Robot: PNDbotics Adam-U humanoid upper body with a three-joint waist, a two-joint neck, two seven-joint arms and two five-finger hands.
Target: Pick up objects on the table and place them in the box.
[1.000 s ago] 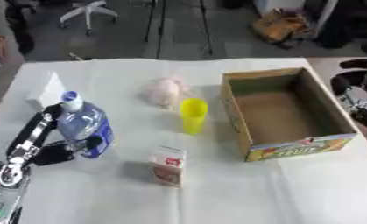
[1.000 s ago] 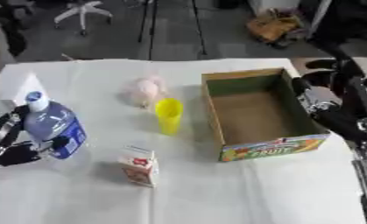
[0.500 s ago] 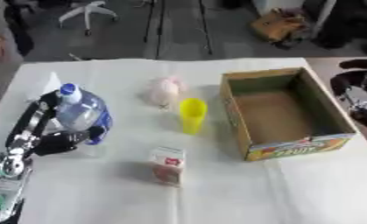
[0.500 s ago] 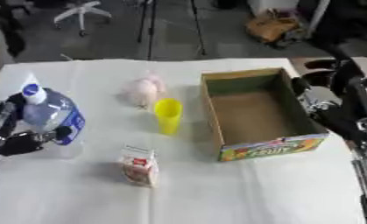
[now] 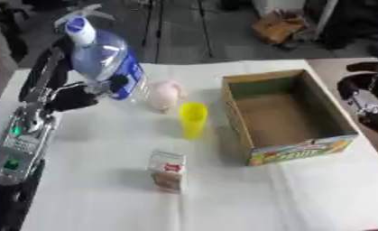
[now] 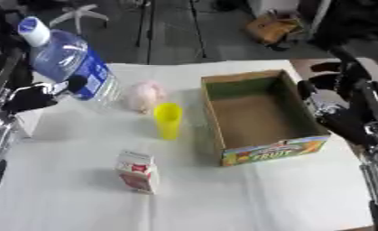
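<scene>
Left hand (image 5: pixel 69 97) clasped the water bottle (image 5: pixel 105 61), held aloft well left of the box (image 5: pixel 290 115), presumably for carrying there | right hand (image 6: pixel 338 106) idled beside the box's right wall, grip unclear.

We take this for an office or lab space set up for robot trials. Beyond the far edge of the white-covered table (image 5: pixel 105 189) we see a dark grey floor, the star base of a wheeled office chair (image 6: pixel 80 13), and thin black tripod legs (image 5: pixel 154 27) standing upright. Near the far right corner a crumpled brown cardboard piece (image 5: pixel 280 27) lies on the floor. Dark equipment crowds the table's right edge.
</scene>
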